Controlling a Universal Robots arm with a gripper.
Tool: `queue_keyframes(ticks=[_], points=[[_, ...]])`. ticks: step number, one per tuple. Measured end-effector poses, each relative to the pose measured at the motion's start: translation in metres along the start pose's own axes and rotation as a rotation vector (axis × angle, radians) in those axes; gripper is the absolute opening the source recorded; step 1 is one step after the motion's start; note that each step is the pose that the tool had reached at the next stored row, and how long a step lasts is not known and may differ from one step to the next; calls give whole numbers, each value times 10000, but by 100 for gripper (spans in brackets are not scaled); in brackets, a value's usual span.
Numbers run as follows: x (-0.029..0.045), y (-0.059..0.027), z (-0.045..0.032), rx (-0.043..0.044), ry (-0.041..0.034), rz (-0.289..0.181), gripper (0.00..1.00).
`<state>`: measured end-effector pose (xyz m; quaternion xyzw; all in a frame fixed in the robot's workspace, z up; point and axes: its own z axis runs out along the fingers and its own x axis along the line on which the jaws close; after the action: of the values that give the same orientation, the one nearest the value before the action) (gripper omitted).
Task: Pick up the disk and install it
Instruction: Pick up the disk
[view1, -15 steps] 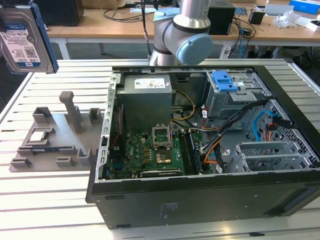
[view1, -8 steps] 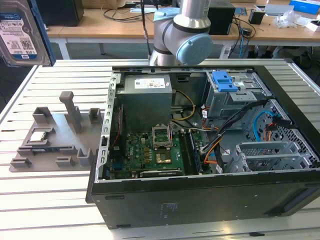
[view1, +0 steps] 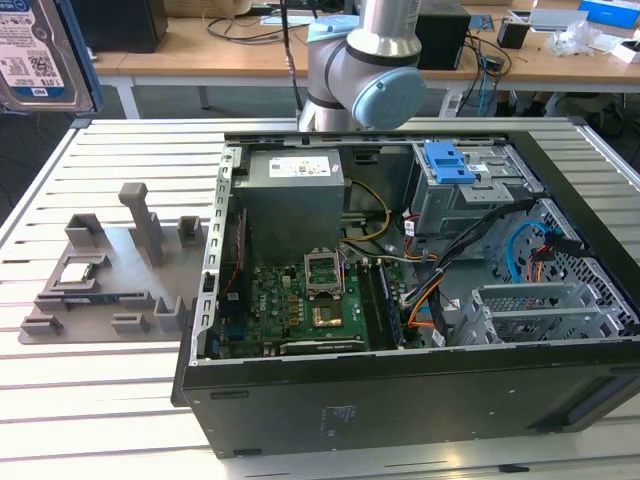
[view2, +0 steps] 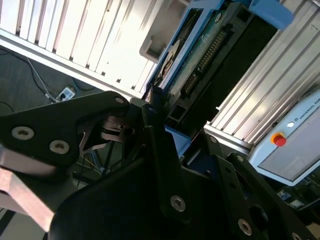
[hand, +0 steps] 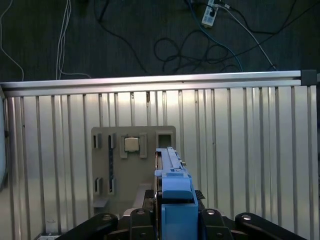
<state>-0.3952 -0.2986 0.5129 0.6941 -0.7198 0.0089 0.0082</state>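
Well, I judge the pick-up done and the carry in hand: the disk (view1: 40, 50) hangs above the worktop's (view1: 60, 400) far corner at the exterior view's left, over the grey fixture plate (view1: 100, 270), with the gripper (hand: 175, 212) clamped on its blue carrier. Installing calls for travel across to the open computer case (view1: 400, 400) and squaring up with its drive cage (view1: 470, 195)
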Motion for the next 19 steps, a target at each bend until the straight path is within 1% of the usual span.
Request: queue_keyframes(ticks=[3,5,7,8,13,16,17,19], points=[[2,0,-67,0,0,0,37],[3,0,-135,0,1,0,37],[4,0,-181,0,0,0,37],[6,0,-226,0,0,0,37],[8,-1,-346,0,0,0,37],[12,-1,-504,1,0,0,37],[13,-1,-543,1,0,0,37],[14,-1,-587,0,0,0,37]])
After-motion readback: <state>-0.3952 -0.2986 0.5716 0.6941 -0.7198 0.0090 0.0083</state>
